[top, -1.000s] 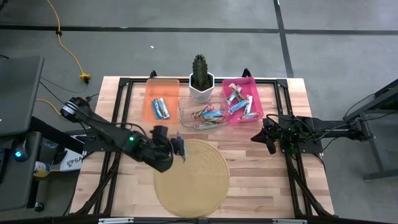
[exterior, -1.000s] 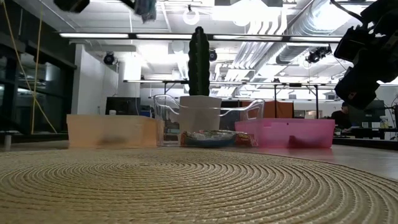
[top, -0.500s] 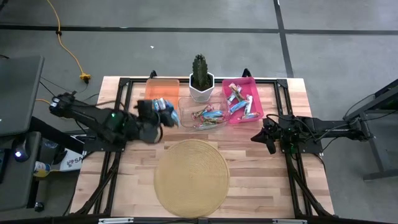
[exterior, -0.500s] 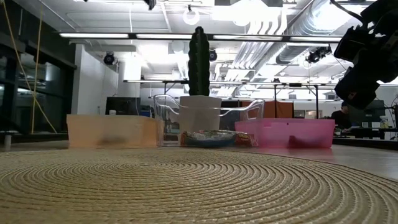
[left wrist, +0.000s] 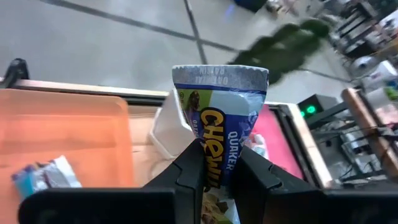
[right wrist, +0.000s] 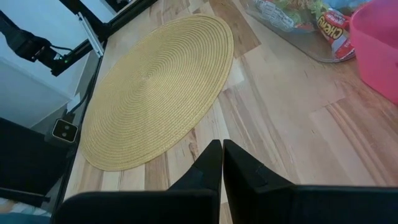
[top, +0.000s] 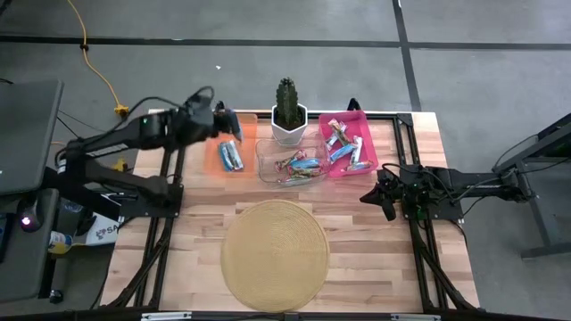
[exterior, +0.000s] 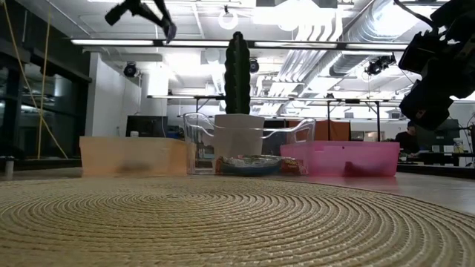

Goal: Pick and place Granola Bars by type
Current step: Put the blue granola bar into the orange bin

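My left gripper [top: 228, 124] hangs high over the orange bin [top: 246, 119] and is shut on a blue-and-white granola bar [left wrist: 219, 106]. Two more blue-and-white bars [top: 231, 156] lie flat on that bin's floor. Mixed bars [top: 297, 165] lie in the clear bin [top: 262, 153], and several more [top: 343, 143] in the pink bin [top: 360, 116]. My right gripper [top: 385, 205] is shut on nothing and hovers near the table's right side, below the pink bin; its wrist view shows it [right wrist: 222, 155] above bare wood. My left gripper pinches the blue-and-white bar between its two fingers [left wrist: 191, 169], on the bar's lower part [left wrist: 215, 167]. The bar's crimped free end [left wrist: 219, 76] sticks out past the fingertips. It is lifted clear, high above the orange bin.
A cactus in a white pot [top: 287, 111] stands at the far edge between the orange and pink bins. A round woven mat [top: 275, 254] covers the near middle of the table. Bare wood lies to the mat's left and right.
My left gripper has carried the bar from above the mat's far-left rim toward the table's far-left, ending over the orange bin. It has stayed shut on the bar. My right arm has kept still.
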Robot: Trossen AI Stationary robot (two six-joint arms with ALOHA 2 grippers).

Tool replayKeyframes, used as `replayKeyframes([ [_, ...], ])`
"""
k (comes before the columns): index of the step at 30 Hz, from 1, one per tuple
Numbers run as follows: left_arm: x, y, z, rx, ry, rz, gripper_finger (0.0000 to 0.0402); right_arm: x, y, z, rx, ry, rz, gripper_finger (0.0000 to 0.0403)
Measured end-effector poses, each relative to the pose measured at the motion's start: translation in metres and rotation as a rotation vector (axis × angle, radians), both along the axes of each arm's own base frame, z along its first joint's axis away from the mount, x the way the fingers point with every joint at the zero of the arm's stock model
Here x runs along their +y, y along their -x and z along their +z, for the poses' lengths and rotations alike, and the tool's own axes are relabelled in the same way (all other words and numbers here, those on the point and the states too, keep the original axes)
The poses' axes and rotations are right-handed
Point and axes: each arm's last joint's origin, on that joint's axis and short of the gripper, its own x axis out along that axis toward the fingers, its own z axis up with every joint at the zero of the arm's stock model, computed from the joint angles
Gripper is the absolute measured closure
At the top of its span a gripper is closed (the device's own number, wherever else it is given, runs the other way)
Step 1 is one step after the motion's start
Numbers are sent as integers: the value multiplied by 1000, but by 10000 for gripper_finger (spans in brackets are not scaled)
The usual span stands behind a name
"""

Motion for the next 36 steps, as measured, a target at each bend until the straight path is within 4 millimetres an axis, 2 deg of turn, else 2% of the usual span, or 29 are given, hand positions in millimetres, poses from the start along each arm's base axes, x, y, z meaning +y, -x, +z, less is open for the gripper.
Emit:
replayKeyframes([
  [9,60,17,-8,43,134,-12,342,0,0,0,0,0,0,402],
  [13,80,16,-19,91,210,-32,342,0,0,0,0,0,0,402],
  [17,98,13,-40,194,329,-12,342,0,0,0,3,-17,-10,402],
  [25,120,-5,-92,477,559,-9,342,0,0,0,5,-21,-29,402],
  [30,129,-20,-115,552,618,-18,342,-2,0,0,4,-2,-64,402],
  [36,137,-30,-133,585,647,-10,341,-2,0,0,4,1,-70,402],
])
